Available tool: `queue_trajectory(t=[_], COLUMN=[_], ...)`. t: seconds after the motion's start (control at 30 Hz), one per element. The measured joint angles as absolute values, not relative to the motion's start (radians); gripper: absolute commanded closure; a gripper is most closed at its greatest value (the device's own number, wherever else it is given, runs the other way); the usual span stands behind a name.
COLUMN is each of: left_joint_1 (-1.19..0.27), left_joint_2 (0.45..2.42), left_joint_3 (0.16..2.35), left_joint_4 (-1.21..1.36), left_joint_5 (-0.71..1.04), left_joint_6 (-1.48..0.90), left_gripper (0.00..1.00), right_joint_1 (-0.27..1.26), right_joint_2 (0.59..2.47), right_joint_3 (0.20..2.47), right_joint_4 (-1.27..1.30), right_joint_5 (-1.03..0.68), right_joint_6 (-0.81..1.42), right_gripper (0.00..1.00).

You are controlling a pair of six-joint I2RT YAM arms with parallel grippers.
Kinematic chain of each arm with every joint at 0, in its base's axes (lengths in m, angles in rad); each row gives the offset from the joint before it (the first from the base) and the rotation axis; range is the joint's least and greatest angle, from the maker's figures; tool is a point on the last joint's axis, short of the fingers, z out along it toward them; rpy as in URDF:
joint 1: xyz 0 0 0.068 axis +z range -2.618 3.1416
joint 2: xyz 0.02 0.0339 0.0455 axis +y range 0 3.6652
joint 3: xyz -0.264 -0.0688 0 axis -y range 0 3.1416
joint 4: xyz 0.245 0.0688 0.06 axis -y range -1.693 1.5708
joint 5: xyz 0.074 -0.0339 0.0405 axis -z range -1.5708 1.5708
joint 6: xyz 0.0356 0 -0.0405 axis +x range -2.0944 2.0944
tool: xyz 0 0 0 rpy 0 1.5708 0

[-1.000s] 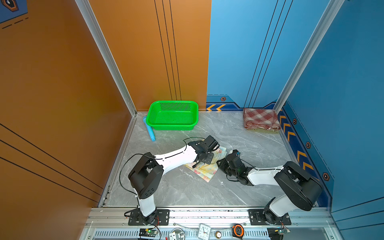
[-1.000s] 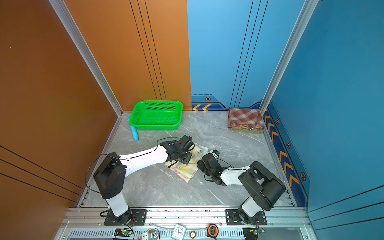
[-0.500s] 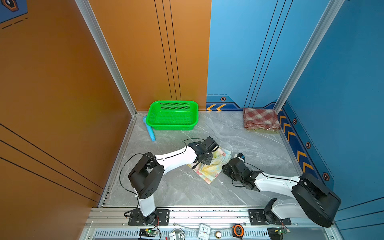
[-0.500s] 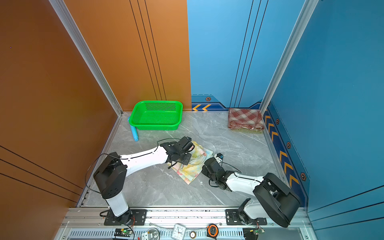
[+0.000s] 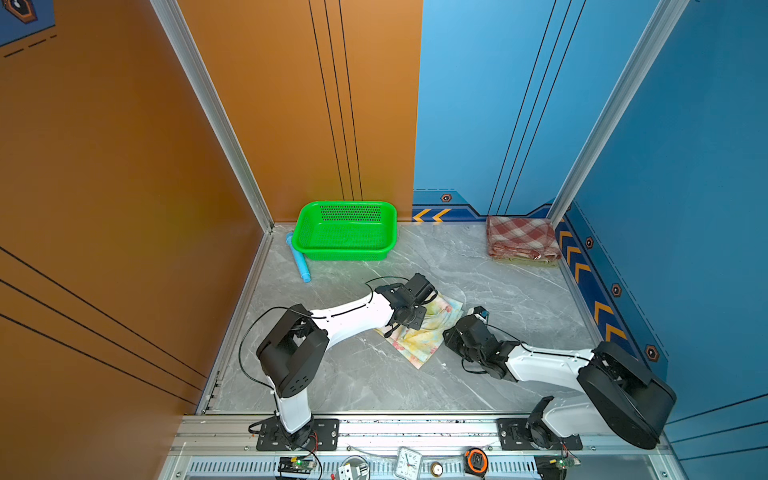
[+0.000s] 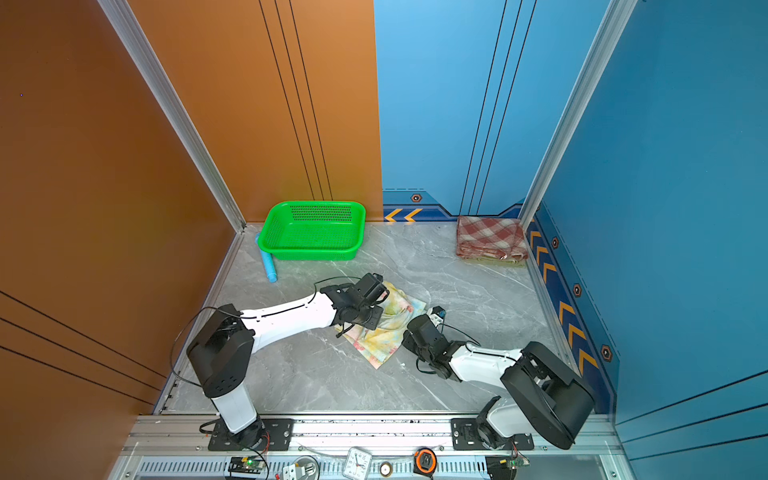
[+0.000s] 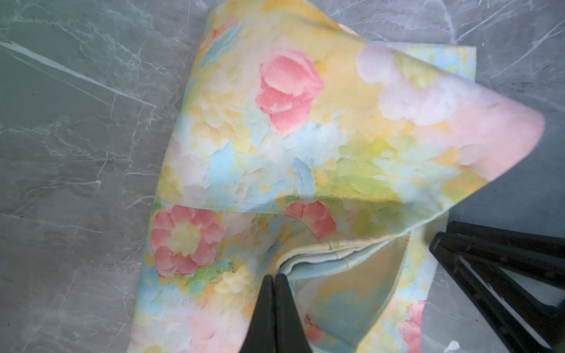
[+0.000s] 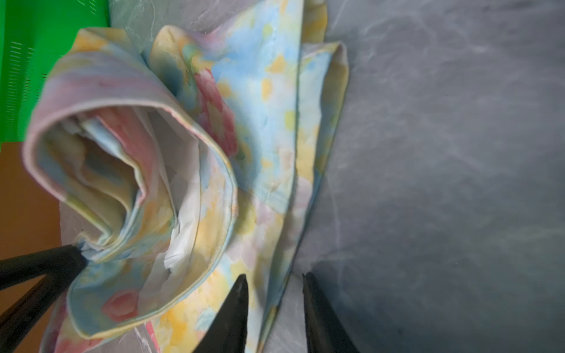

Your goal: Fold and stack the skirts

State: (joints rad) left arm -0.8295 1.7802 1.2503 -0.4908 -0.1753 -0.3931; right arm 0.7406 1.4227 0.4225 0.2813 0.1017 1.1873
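The floral skirt (image 5: 422,343) (image 6: 380,340) lies partly folded in the middle of the grey marble floor. My left gripper (image 7: 275,277) (image 5: 411,322) is shut on a raised fold of the floral skirt (image 7: 305,137), holding that flap up over the lower layers. Just to its right, my right gripper (image 8: 274,276) (image 5: 448,334) is open, its jaws either side of the floral skirt's (image 8: 266,128) near edge. The plaid skirt (image 5: 519,239) (image 6: 488,239) lies folded in the back right corner. An olive edge (image 5: 524,260) shows beneath it.
An empty green mesh basket (image 5: 345,206) stands against the back wall, with a blue tube (image 5: 300,262) beside it on the left. Walls close in the floor on three sides. A clock (image 5: 408,460) and tape measure (image 5: 476,459) sit on the front rail.
My right gripper has drawn back a little toward the front right, and its elbow has swung lower. The left gripper has kept its hold almost in place.
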Motion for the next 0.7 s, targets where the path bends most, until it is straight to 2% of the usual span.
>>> queue_trajectory(t=[0.07,0.1,0.33,0.7], left_joint_1=[-0.830,-0.830,-0.844,-0.886], left_joint_2=[1.780,1.780,1.755,1.716], left_joint_3=[1.250,1.249,1.230,1.214], left_joint_4=[-0.489,-0.489,-0.487,-0.485], left_joint_5=[-0.175,-0.175,-0.175,-0.168], left_joint_6=[-0.394,-0.397,-0.417,-0.462], left_gripper=[1.00,1.00,1.00,1.00], right_joint_1=[0.741,0.741,0.731,0.713], right_joint_2=[1.448,1.459,1.530,1.654], right_joint_3=[0.427,0.430,0.450,0.509], right_joint_4=[0.309,0.316,0.398,0.529], right_joint_5=[0.098,0.095,0.063,0.021], right_joint_6=[1.193,1.198,1.208,1.213], right_gripper=[0.85,0.88,0.91,0.90])
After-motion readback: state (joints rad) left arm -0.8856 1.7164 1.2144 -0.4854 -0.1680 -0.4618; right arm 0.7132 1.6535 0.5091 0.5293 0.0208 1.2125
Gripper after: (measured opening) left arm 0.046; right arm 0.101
